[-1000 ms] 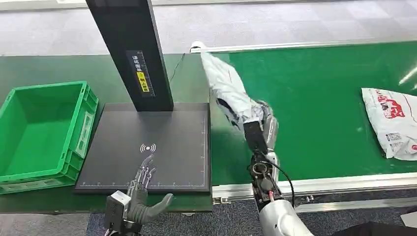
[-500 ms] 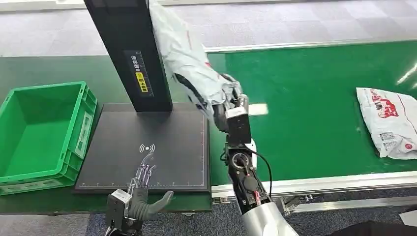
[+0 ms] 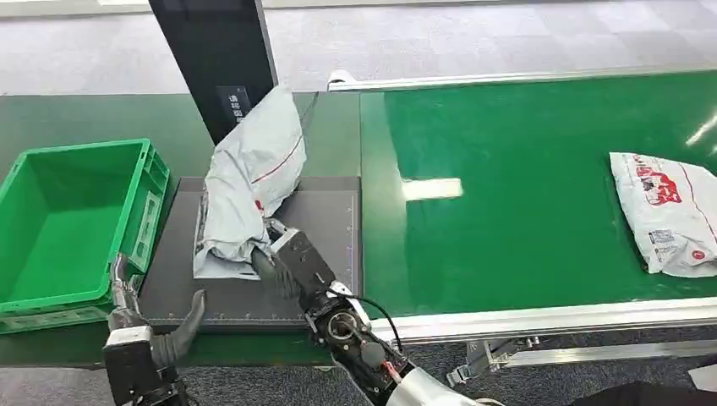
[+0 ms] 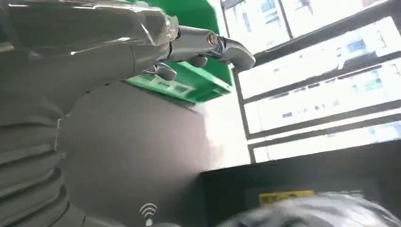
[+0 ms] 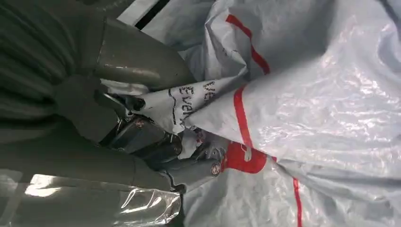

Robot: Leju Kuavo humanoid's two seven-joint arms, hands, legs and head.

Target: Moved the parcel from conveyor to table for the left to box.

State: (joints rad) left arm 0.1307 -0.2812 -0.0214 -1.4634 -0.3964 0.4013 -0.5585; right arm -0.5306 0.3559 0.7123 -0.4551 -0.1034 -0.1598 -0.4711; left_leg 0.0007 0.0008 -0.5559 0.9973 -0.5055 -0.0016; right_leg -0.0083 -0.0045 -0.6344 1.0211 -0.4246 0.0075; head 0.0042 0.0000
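My right hand (image 3: 272, 254) grips the parcel (image 3: 249, 182), which droops onto the dark scanner pad (image 3: 325, 228) on the surface; I should lower it flat before letting go, within reach of my empty, spread left hand (image 3: 148, 326).

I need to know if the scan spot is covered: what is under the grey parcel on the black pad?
The grey parcel lies on the black pad, held by the right robot hand. Bare pad shows around it; the printed signal mark is hidden beneath it in the head view.
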